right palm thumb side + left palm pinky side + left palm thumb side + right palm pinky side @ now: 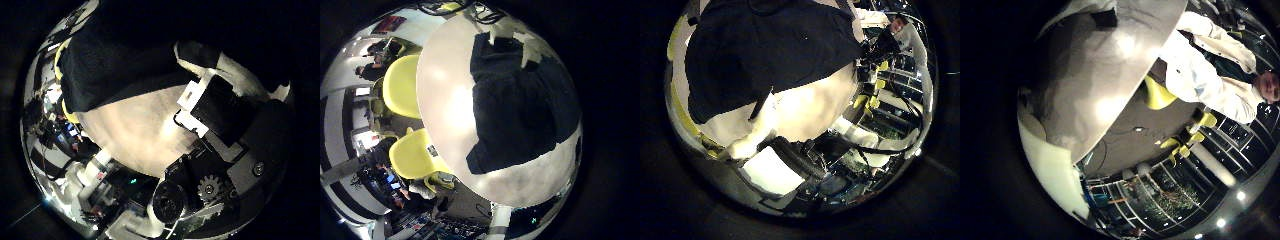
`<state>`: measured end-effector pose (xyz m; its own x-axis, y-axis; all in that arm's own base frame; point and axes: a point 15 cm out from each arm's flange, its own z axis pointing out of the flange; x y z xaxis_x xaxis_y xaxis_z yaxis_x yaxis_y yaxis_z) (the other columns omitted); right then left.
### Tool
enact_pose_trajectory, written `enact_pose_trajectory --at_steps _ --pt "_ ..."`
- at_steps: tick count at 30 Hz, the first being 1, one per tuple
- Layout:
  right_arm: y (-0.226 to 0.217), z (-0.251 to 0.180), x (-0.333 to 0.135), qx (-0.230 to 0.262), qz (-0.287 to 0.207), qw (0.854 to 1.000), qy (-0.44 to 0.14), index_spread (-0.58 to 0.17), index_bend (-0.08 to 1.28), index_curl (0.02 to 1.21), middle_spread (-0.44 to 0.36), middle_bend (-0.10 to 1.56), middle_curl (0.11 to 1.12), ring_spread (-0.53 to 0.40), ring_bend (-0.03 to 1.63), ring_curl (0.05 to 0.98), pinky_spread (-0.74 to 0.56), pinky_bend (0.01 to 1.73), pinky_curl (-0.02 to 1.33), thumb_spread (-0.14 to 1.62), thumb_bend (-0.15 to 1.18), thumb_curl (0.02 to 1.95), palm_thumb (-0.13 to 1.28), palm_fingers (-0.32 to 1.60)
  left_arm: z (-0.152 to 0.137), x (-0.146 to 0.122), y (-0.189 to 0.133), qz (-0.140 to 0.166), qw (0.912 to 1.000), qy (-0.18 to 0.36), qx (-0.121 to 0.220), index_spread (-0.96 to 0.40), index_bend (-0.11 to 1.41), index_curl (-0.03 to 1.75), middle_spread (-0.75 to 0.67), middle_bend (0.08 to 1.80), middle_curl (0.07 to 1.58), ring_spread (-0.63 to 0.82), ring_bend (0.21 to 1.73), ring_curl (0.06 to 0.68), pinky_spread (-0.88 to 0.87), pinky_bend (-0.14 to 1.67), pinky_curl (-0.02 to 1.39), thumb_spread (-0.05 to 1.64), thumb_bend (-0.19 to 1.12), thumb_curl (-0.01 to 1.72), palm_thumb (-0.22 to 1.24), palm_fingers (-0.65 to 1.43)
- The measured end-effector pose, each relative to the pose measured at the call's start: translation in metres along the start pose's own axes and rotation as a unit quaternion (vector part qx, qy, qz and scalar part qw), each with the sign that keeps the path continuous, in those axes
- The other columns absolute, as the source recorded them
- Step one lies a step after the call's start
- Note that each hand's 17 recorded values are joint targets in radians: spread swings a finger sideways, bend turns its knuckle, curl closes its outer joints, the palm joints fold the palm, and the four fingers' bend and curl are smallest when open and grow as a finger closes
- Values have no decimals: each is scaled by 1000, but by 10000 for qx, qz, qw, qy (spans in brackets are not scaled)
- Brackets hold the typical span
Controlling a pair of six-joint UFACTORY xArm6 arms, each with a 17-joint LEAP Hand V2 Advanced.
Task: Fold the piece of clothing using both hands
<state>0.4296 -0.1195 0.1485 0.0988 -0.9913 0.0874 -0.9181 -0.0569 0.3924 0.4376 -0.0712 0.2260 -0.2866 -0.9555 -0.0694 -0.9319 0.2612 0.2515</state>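
Overhead, the dark garment lies flat on the round table below both hands, w/ finger posture impossible to tell.

One dark garment lies on one round, light-topped table. Two yellow chairs stand beside the table, one nearer its middle edge and one farther along the rim. In the right thumb side palm view, one robot hand of black and white parts is seen above the tabletop next to the garment.
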Motion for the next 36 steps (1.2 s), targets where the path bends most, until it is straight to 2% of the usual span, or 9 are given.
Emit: enact_pose_trajectory --at_steps 3,10,18,23,27,31,36 --pt "9 0 26 6 170 9999 29 -363 951 733 -181 1169 761 -241 1334 587 -210 1284 592 1118 103 530 1011 1095 14 -3 6 -39 9999 28 -89 -61 179 417 31 196 456 100 652 247 181 292 391 1146 -21 335 456 243" --pt "39 -18 83 271 742 9969 -2 -342 1031 824 -172 1254 819 -238 1399 659 -184 1330 708 1166 74 577 1012 991 54 -1 13 -141 9996 212 -105 -61 180 412 31 194 446 110 643 243 190 284 384 1162 -19 328 449 251" --pt "42 -72 69 871 624 9941 144 -332 1062 876 -164 1306 849 -237 1442 706 -170 1339 810 1193 48 623 1018 935 71 20 7 -82 9992 380 -74 -61 180 410 31 195 440 114 635 238 196 273 378 1171 -18 326 454 263" --pt "42 -120 30 1437 402 9888 51 -328 1079 900 -163 1324 861 -235 1457 728 -167 1334 875 1212 31 646 1018 906 74 24 9 -74 9989 457 -71 -61 177 407 23 200 437 103 636 238 185 271 376 1173 -17 324 457 279" --pt "42 -160 -19 1873 -32 9823 61 -326 1092 917 -165 1340 870 -238 1465 746 -167 1326 930 1223 17 664 1020 885 67 19 11 -16 9988 492 -6 -69 181 406 18 196 436 92 631 236 181 270 375 1180 -16 324 463 284" --pt "43 -193 -91 2218 -698 9726 76 -324 1098 926 -166 1346 873 -238 1467 759 -167 1318 971 1222 6 678 1030 880 34 2 26 -86 9981 564 241 -88 196 413 -1 201 437 61 634 233 155 260 369 1184 -17 323 465 329" --pt "43 -221 -192 2462 -1624 9553 209 -321 1106 932 -166 1349 875 -239 1462 770 -167 1304 1009 1223 -3 694 1040 883 -4 -32 69 -246 9968 697 318 -115 193 430 -48 228 448 13 623 228 129 232 361 1186 -18 322 465 380"
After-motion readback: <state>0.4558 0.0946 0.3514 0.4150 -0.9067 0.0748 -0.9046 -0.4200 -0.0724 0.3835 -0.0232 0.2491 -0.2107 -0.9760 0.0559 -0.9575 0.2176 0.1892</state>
